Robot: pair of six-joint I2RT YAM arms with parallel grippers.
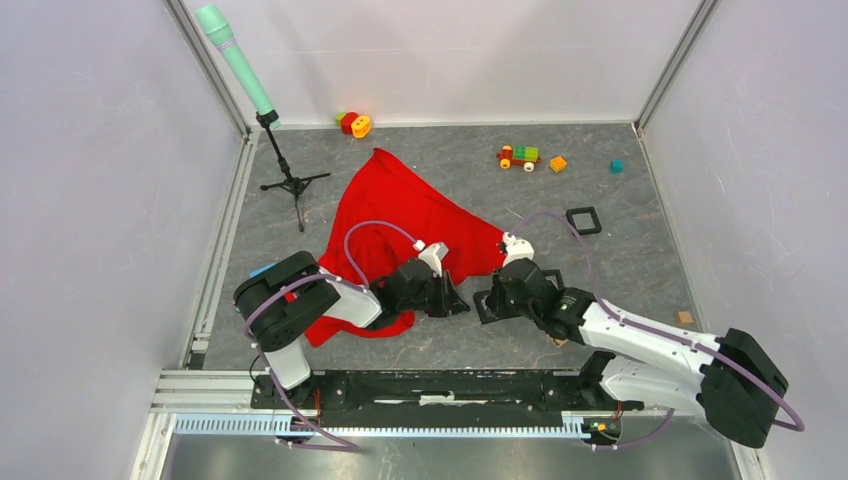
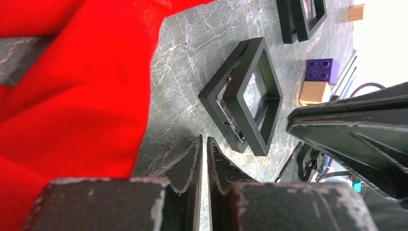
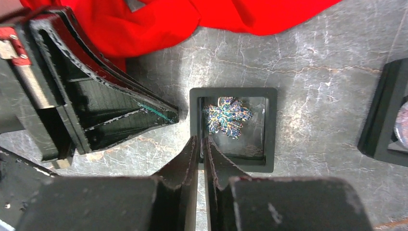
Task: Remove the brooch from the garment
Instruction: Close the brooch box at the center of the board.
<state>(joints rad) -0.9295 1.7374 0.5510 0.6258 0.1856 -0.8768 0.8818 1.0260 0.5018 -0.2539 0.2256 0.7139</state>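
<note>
The garment [image 1: 410, 215] is a large red cloth spread on the grey floor, also seen in the left wrist view [image 2: 72, 86] and the right wrist view [image 3: 144, 19]. The brooch [image 3: 227, 117], small and glittering with a jagged outline, lies inside a black square tray [image 3: 233, 94] off the cloth. My right gripper [image 3: 201, 139] is shut with its tips just above that tray's near-left wall. My left gripper [image 2: 204, 140] is shut on nothing, just left of the same tray [image 2: 245, 96], beside the cloth's edge. Both grippers meet in front of the cloth [image 1: 470, 300].
More black trays lie at the right [image 3: 385, 120], [image 1: 583, 220], [image 2: 303, 17]. A purple block [image 2: 322, 70] and a wooden block [image 2: 315, 93] sit nearby. Toys [image 1: 355, 124], [image 1: 519, 156], [image 1: 558, 164] line the back. A green microphone stand [image 1: 293, 185] stands at the back left.
</note>
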